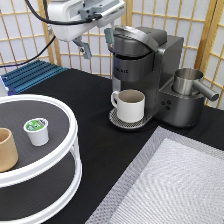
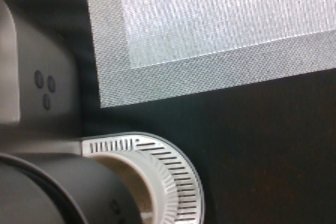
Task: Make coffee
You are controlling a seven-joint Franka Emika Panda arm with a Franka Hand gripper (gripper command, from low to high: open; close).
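I am hovering the claw [image 1: 95, 42], spread open and holding nothing, just beside the coffee maker's lid [image 1: 131, 39]. The coffee pod [image 1: 37, 131] is sitting untouched on the turntable [image 1: 70, 131]; approaching the lid squarely should be helping.

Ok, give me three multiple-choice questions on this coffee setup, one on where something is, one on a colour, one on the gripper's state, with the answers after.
1. Where does the coffee pod sit?
A. on the top tier of the round white stand
B. inside the mug
C. on the grey mat

2. What colour is the mug under the coffee maker?
A. blue
B. cream-white
C. black

3. How is the gripper?
A. shut on the pod
B. shut on the mug
C. open, holding nothing

Answers: 1 A, the pod stands beside the tan cup on the upper shelf. 2 B, it is pale all over. 3 C, its fingers are spread in the air beside the machine's lid.
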